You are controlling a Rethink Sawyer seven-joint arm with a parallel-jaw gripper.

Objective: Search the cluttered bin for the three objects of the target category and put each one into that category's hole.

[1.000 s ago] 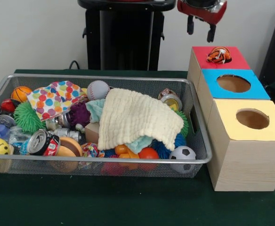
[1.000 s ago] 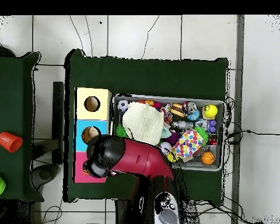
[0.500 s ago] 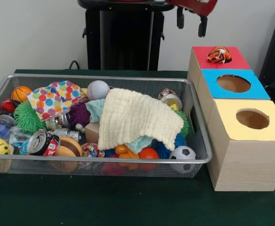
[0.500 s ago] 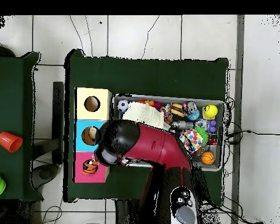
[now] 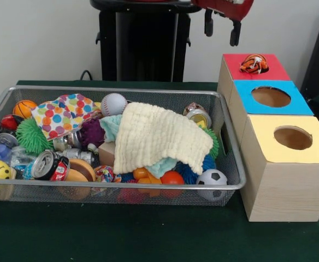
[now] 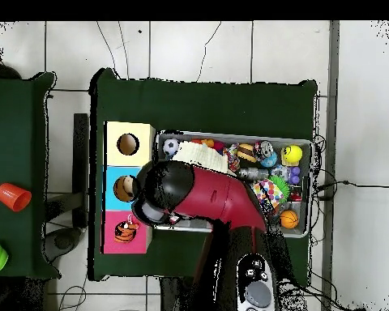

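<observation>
At two o'clock, the striped toy sits lodged in the red box hole, not fully dropped. Above, the hand hangs spread and empty. Judging by the full bin, more toys remain to find.

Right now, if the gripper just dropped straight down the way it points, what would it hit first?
Probably the wire bin's far right corner; the open gripper hangs left of the red box, though depth is unclear.

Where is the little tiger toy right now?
In the front view the tiger toy sits in the hole of the red box, at the far end of the row, behind the blue box and right of the bin.
</observation>
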